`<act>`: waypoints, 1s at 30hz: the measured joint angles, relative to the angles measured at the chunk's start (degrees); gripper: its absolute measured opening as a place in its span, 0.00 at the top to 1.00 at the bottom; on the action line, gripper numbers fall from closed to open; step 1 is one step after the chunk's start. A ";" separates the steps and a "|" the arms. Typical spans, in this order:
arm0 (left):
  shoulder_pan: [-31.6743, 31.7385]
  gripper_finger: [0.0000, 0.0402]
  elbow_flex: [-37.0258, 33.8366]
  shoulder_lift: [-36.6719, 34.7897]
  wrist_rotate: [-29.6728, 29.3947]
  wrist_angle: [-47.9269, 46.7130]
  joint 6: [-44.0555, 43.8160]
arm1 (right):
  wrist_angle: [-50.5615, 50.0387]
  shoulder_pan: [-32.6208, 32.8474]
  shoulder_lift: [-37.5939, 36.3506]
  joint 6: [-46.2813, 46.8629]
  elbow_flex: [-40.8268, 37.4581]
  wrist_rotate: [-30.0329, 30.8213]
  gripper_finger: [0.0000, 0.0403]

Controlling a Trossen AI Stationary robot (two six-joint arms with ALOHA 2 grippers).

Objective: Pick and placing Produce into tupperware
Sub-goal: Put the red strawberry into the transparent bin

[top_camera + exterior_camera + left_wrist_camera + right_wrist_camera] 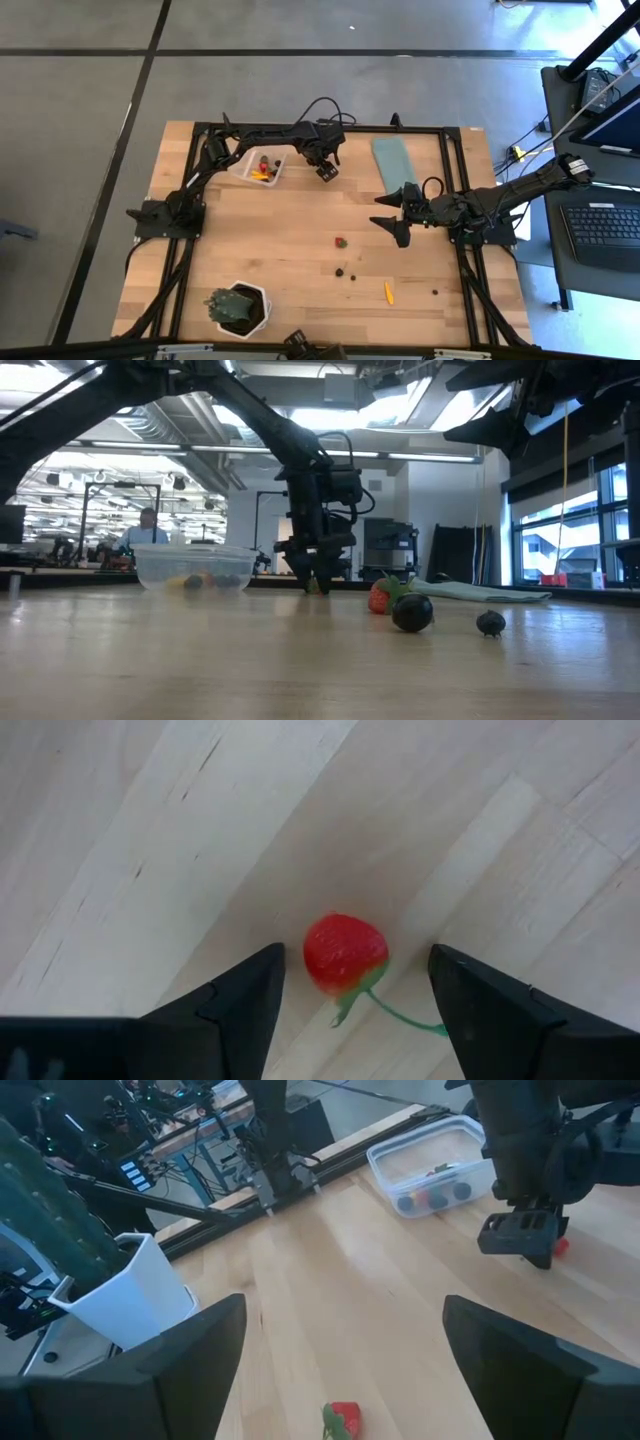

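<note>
A wooden tabletop framed by a black rail is seen from above. A green plant in a white pot stands near its front edge, and a flat teal cloth lies at the far side, towards the right.

The tupperware, a clear tub, is set at the far left of the tabletop, and a few red, yellow and dark pieces are already held inside it.

The left end effector is lowered just beside the tub, its fingers spread apart, with a small red piece with a green stem lying on the wood between them, not yet clamped. The right end effector hangs at the right of the tabletop, near the cloth, with its fingers wide apart and nothing held.

More produce is scattered across the front half: a red strawberry-like piece, a dark piece, an orange piece and another dark one, all well apart from the tub.

The step in hand appears to be a pick by the left arm. The fingers would next need to be closed on the red piece, which would then be lifted and carried over the tub's rim.
</note>
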 joint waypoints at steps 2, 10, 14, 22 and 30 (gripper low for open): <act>0.00 0.40 0.00 0.00 -0.01 -0.02 -0.01 | 0.00 0.02 0.00 0.00 0.00 0.00 0.16; -0.47 0.40 0.00 0.00 -0.27 -0.17 -0.22 | -0.02 0.02 0.00 -0.02 0.00 0.00 0.16; -0.74 0.41 0.00 0.00 -0.32 -0.24 -0.27 | -0.02 0.01 0.00 -0.02 0.00 0.00 0.16; -0.90 0.55 0.00 0.00 -0.19 -0.31 -0.64 | -0.02 0.01 0.00 -0.02 0.00 0.00 0.16; -0.90 0.71 0.00 0.00 -0.03 -0.39 -0.67 | -0.02 0.01 0.00 0.13 0.00 -0.01 0.16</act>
